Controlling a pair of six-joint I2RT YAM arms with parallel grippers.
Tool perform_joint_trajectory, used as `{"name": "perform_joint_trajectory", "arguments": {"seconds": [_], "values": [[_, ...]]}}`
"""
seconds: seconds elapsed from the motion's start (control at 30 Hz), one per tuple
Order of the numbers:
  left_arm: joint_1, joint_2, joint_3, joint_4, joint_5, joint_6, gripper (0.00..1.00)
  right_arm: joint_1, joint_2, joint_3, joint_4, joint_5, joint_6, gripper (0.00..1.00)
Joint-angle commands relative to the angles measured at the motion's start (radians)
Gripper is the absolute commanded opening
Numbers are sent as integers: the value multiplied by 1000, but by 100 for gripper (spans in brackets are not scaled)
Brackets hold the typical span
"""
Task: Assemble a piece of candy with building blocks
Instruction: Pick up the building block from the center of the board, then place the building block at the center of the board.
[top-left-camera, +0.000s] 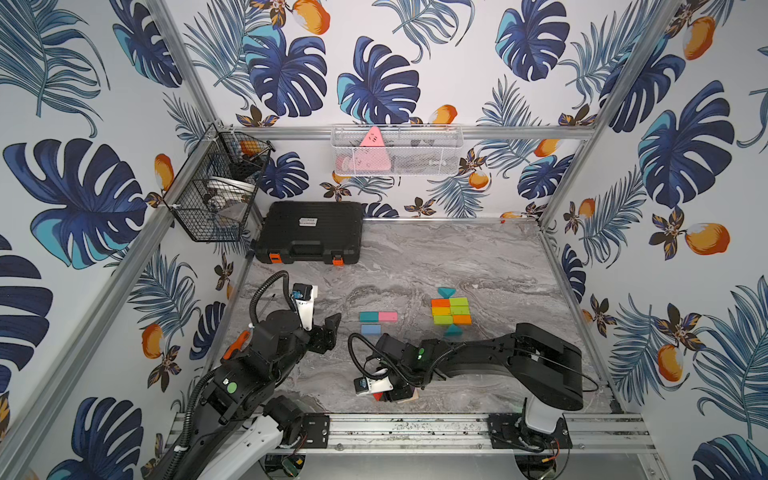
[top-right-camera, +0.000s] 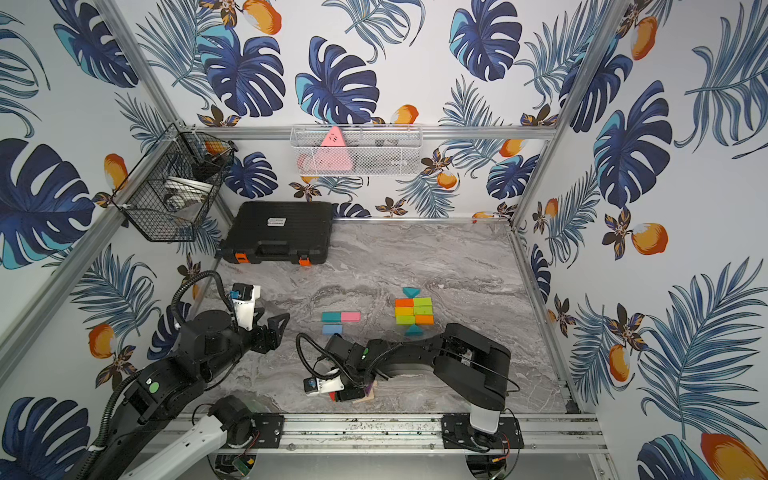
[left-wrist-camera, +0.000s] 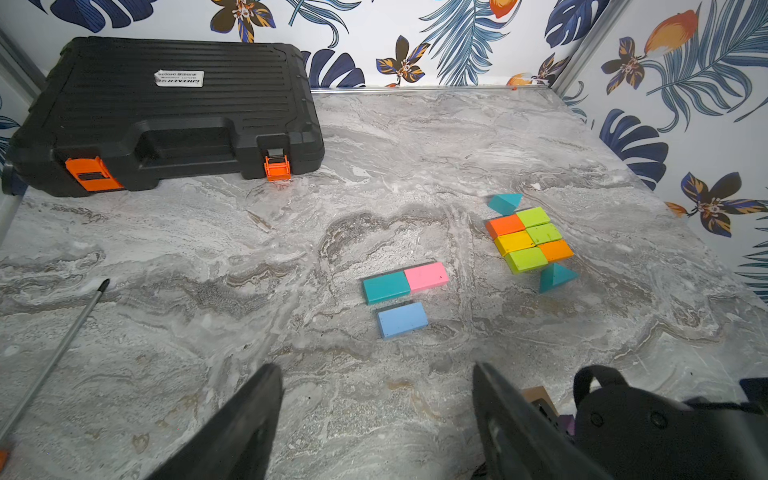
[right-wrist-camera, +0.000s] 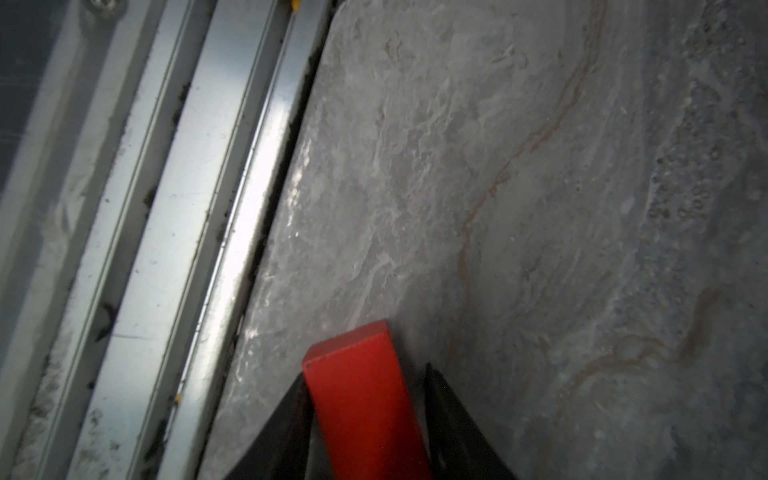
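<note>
Nearest me, hard by the front rail (right-wrist-camera: 199, 208) of the table (right-wrist-camera: 540, 166), the right claw (right-wrist-camera: 365, 370) is closing on a red block (right-wrist-camera: 361, 399) whose end pokes past its tips. I'd worry it twists free on the lift, or that the claw drags along the plain wooden block (left-wrist-camera: 537, 394) just beside it. The left claw (left-wrist-camera: 374, 415) hangs empty and spread; farther in there is bare marble to move through, though a low swing could scatter the three loose blocks (left-wrist-camera: 386, 286) or the candy figure (left-wrist-camera: 530, 239) beyond, and a black case (left-wrist-camera: 166, 112) fills the far left corner.
</note>
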Motion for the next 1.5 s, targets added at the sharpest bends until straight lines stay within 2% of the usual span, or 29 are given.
{"name": "perform_joint_trajectory", "arguments": {"seconds": [0.0,0.23,0.47,0.6,1.03,1.47], "values": [[0,-3,1,-2,3,-11,77,-12,-4,4,-26,62,-12,41],[1,-2,2,-3,6,-11,77,-83,-17,77,-49,-6,-19,34],[0,-11,0,-3,-2,-11,77,-255,-79,91,3,-123,41,33],[1,-15,0,-2,1,-11,77,-330,-75,96,-13,-137,69,33],[1,-4,0,0,12,-8,77,-371,75,129,-69,-75,1,33],[1,-1,0,-1,15,-8,77,-390,199,264,-152,-64,-61,33]]}}
